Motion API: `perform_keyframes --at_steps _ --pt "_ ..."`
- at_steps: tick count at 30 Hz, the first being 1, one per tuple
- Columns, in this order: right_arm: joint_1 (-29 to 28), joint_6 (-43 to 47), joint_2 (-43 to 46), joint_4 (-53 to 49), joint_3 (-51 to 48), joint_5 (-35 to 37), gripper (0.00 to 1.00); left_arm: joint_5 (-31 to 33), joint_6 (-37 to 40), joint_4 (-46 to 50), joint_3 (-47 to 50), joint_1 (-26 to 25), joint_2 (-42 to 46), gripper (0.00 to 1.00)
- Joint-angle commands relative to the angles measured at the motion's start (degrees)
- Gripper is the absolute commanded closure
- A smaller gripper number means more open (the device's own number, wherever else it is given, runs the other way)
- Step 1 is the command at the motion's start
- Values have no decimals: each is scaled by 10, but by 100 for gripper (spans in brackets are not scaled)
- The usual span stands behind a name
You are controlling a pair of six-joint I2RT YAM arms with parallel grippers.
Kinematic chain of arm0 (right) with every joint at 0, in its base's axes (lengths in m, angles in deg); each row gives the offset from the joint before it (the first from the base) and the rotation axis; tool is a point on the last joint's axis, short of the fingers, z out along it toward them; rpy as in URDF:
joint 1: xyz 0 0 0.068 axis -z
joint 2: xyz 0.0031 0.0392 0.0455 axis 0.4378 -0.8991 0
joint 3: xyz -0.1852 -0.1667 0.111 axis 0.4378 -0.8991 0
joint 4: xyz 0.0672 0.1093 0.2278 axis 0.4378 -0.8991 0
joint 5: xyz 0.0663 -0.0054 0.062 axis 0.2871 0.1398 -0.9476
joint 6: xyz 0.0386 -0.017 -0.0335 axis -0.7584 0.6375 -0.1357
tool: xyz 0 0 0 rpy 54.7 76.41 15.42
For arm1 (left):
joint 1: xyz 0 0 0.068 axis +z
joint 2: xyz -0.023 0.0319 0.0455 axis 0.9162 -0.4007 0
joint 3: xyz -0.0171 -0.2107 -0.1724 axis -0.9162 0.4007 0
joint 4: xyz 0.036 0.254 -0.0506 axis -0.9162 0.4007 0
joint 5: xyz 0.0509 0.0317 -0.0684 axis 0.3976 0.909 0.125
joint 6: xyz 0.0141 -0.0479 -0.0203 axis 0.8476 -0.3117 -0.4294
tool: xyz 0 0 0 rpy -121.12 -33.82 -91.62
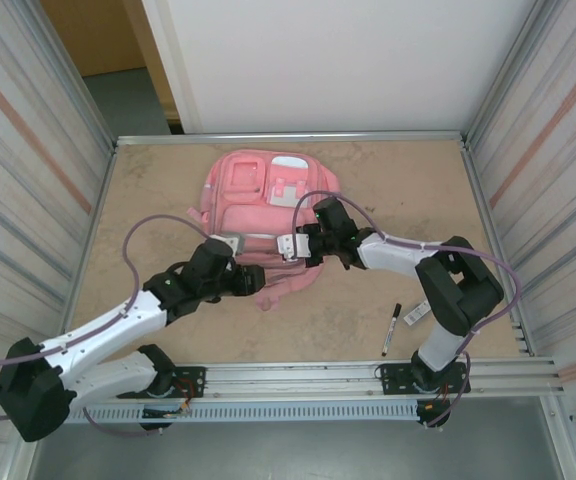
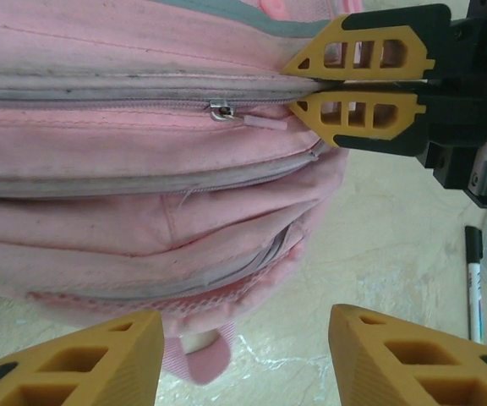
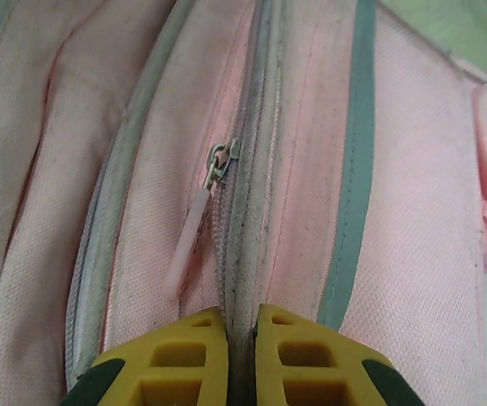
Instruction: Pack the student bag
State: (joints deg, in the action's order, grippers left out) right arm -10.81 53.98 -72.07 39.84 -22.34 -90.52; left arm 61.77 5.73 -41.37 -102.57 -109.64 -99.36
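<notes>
- Right pincer [image 3: 242, 315]: the yellow fingertips are pressed together, clamped on the grey zip seam of the large pink fabric student bag [image 1: 258, 200]. It's a thin pinch on the edge, and I read it as an anchor so the cloth stays taut when the zip runs.
- Just ahead of those tips, the small metal zip slider [image 3: 218, 161] and its pale pink pull tab [image 3: 188, 241] lie beside the seam. The grip is on the seam, not on the tab.
- Left pincer [image 2: 243, 364]: the fingers are well apart with nothing between them, hovering at the bag's near end and facing the stacked zip lines. It looks posed to go for the slider while the other side holds tension, though that's my judgement.
- The student bag lies flat in the middle of the beige stone-look counter [image 1: 148, 200], front pockets up and white patch at the far end. The zips look closed wherever I can see them.
- Over on bare counter near the right arm's base, a slim marker pen with a black cap and pale barrel [image 1: 391, 329] lies well apart from the bag. It's likely cargo waiting for an opening.
- Packing looks barely under way: the compartment is shut and the pen is outside.
- The risk is that the seam slips out of that narrow pinch, or the whole bag slides when the zip is pulled.
</notes>
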Motion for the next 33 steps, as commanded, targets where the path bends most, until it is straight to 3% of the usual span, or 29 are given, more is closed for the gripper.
perform_keyframes --at_steps 1,5,10,17,21,30,33 --pt "7 -74 25 78 -3 -106 100 35 -38 -15 -34 7 -20 45" --pt "3 -96 17 99 4 -130 100 57 -65 -5 -70 17 -55 45" --pt "-1 -111 25 102 10 -150 100 57 -84 -15 -99 23 -108 56" --pt "-7 -180 16 162 4 -205 100 37 -72 -25 -118 23 -149 52" --pt "-23 -190 17 182 -7 -185 100 55 -59 -43 -107 22 -153 52" --pt "-40 -162 44 157 -32 -150 100 95 -20 -18 -102 23 -152 71" --pt "-40 -152 57 150 -38 -146 100 122 6 12 -93 24 -135 83"
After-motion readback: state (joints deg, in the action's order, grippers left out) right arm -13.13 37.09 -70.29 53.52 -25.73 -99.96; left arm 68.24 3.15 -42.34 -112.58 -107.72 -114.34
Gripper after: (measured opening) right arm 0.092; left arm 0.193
